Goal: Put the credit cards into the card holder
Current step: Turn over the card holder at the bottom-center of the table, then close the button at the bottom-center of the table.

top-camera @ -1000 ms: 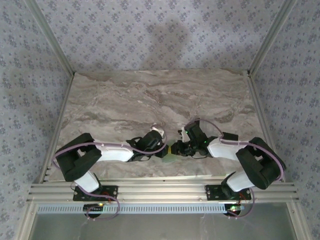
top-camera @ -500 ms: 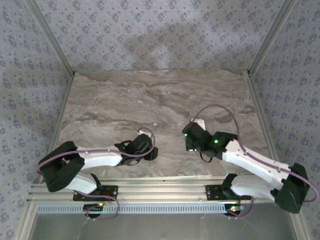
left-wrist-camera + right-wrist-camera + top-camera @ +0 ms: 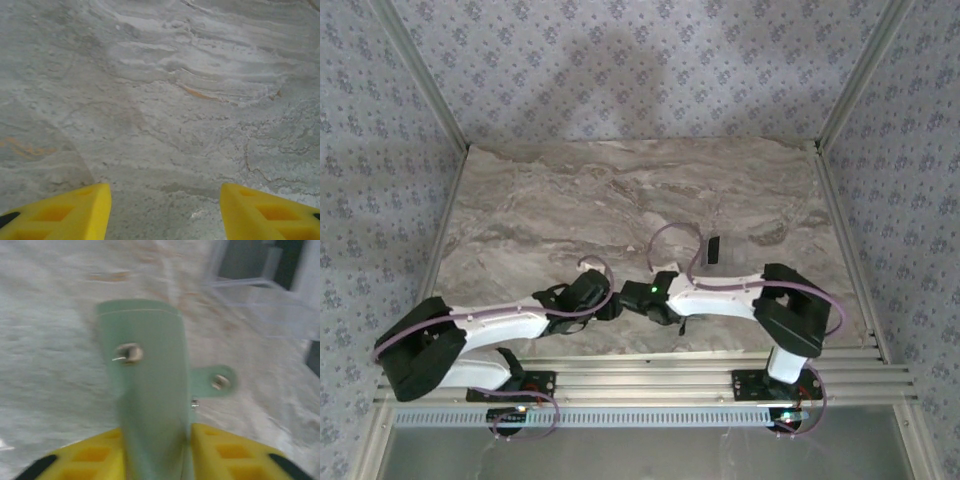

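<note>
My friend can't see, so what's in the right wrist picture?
A pale green card holder with two metal snaps sits between the yellow fingers of the right gripper. Behind it is a blurry grey marble table.

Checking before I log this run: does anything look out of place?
One dark card is in a clear plastic box on the marble table, apart from the card holder, which sits between the right gripper's fingers, snap tab sticking out sideways. Nothing looks spilled or damaged.
</note>
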Action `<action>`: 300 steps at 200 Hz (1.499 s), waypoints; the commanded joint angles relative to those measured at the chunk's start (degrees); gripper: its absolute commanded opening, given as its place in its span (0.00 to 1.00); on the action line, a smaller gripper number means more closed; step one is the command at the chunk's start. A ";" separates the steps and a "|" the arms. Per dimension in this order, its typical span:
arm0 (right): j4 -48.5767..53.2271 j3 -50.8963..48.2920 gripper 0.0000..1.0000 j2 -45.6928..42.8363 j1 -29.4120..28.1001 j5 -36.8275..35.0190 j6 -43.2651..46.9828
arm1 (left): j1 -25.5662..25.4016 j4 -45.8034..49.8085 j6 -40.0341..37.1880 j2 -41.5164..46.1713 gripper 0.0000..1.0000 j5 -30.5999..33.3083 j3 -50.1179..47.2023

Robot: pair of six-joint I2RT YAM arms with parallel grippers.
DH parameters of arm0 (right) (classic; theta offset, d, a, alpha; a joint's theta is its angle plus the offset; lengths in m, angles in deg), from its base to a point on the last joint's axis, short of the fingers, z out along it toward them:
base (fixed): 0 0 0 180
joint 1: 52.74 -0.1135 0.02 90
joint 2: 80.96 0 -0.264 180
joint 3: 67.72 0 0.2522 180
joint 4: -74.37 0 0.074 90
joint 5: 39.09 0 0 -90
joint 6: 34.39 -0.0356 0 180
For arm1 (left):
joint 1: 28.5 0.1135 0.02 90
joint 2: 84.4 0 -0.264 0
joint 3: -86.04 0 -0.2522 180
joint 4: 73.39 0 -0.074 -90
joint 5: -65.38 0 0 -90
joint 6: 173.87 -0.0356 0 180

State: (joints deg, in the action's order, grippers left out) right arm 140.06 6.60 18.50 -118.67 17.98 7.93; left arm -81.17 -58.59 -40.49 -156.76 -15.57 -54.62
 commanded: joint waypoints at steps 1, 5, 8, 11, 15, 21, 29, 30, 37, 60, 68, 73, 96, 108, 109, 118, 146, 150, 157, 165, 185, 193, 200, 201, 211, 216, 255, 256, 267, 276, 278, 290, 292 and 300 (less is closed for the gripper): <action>-8.56 2.20 0.47 -0.12 0.42 5.73 3.83 | 1.30 1.98 0.92 2.49 0.61 0.22 -1.13; -9.93 2.07 0.49 -0.45 0.60 6.92 4.89 | 1.56 1.91 0.92 2.78 0.61 -0.12 -1.37; -10.90 1.96 0.52 -0.93 0.89 7.79 5.63 | 1.74 1.82 0.92 3.02 0.62 -0.33 -1.54; -11.92 1.80 0.54 -1.46 1.21 8.65 6.17 | 1.96 1.78 0.88 3.13 0.62 -0.61 -1.67; -12.97 1.56 0.57 -2.15 1.74 9.72 6.99 | 2.18 1.63 0.73 3.34 0.63 -0.97 -1.83; -14.62 1.06 0.59 -3.41 2.53 11.63 8.21 | 2.36 1.39 0.38 3.65 0.64 -1.64 -1.94; -16.41 0.23 0.62 -5.48 3.63 14.06 9.67 | 2.47 1.34 -0.24 3.85 0.65 -2.28 -1.81; -16.59 0.11 0.62 -5.63 3.80 14.35 9.82 | 2.48 1.33 -0.36 3.83 0.65 -2.38 -1.79; -17.24 -0.67 0.65 -7.90 4.68 16.10 10.97 | 2.46 1.33 -0.90 3.80 0.66 -2.92 -1.56; -17.86 -4.12 0.67 -16.27 7.69 18.80 13.65 | 2.43 -0.07 -2.68 2.86 0.66 -6.02 -0.14; -15.69 -5.11 0.66 -18.98 8.89 17.66 13.94 | 2.11 -0.98 -3.38 2.00 0.66 -7.43 0.80; -13.95 -5.61 0.65 -20.36 9.76 16.40 13.96 | 1.73 -1.48 -3.90 1.30 0.67 -8.05 1.54; -9.91 -8.76 0.61 -25.52 14.22 15.69 14.38 | -1.60 -1.67 -6.78 -3.58 0.69 -8.44 6.94; -10.38 -11.28 0.58 -28.02 16.88 18.64 15.21 | -3.14 -1.57 -7.91 -6.83 0.71 -8.74 10.07; -10.50 -11.53 0.57 -28.19 17.10 18.88 15.23 | -3.23 -1.57 -7.98 -7.09 0.71 -8.77 10.30; -11.03 -13.29 0.55 -29.80 18.96 20.40 15.66 | -4.11 -1.80 -8.51 -9.43 0.72 -9.09 12.26; -14.44 -17.78 0.50 -33.79 24.27 27.18 18.00 | -6.29 -1.92 -9.45 -15.78 0.73 -9.76 17.42; -15.14 -18.40 0.50 -34.01 25.13 28.60 18.33 | -6.44 -1.92 -9.45 -16.45 0.73 -9.83 17.91; -16.18 -19.26 0.49 -34.20 26.68 30.87 18.79 | -6.77 -2.00 -9.60 -17.67 0.73 -9.83 18.74; -17.17 -19.97 0.47 -34.16 27.93 32.95 19.18 | -7.16 -1.88 -9.75 -18.99 0.73 -9.80 19.80; -20.77 -21.35 0.44 -34.07 30.01 35.98 20.28 | -8.02 -1.07 -10.23 -22.40 0.73 -9.45 22.29; -21.29 -21.53 0.42 -33.98 30.52 36.37 20.57 | -8.24 -0.96 -10.33 -23.71 0.73 -9.25 23.24; -21.31 -21.59 0.40 -33.86 30.84 36.29 20.50 | -8.32 -0.87 -10.39 -24.92 0.73 -9.16 23.98; -21.32 -21.61 0.40 -33.83 30.90 36.28 20.51 | -8.32 -0.87 -10.36 -25.06 0.73 -9.15 24.07; -21.44 -21.82 0.39 -33.57 31.51 36.18 20.35 | -8.41 -0.87 -10.33 -26.57 0.73 -8.96 24.93; -21.79 -22.00 0.38 -33.39 31.92 36.45 20.36 | -8.43 -0.79 -10.33 -27.26 0.73 -8.86 25.47; -24.37 -22.49 0.31 -31.78 33.09 36.69 20.88 | -9.59 0.18 -9.71 -29.49 0.73 -5.42 26.36; -24.44 -22.49 0.31 -31.78 33.12 36.74 20.92 | -9.67 0.23 -9.71 -29.50 0.73 -5.35 26.36; -24.81 -22.63 0.30 -31.40 33.30 36.99 20.94 | -10.05 0.69 -9.56 -29.67 0.73 -3.94 26.14; -24.87 -22.66 0.29 -30.97 33.38 36.97 20.88 | -10.26 1.12 -9.30 -29.98 0.73 -2.88 26.10; -24.90 -22.63 0.29 -30.92 33.38 37.01 20.92 | -10.33 1.22 -9.21 -30.09 0.73 -2.66 26.10; -25.07 -22.67 0.28 -30.56 33.37 37.17 20.91 | -10.59 1.34 -8.77 -30.75 0.72 -1.66 25.88; -25.17 -22.72 0.28 -30.56 33.34 37.20 20.88 | -10.61 1.34 -8.69 -30.81 0.73 -1.52 25.80; -25.36 -22.87 0.28 -30.55 33.35 37.43 20.91 | -10.77 1.25 -8.42 -31.32 0.72 -1.11 25.75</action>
State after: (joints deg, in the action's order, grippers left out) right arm 115.66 -15.58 -12.49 -85.69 54.22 28.06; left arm -91.31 -58.15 -49.78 -184.32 -18.93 -29.02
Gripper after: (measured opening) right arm 0.285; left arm 0.727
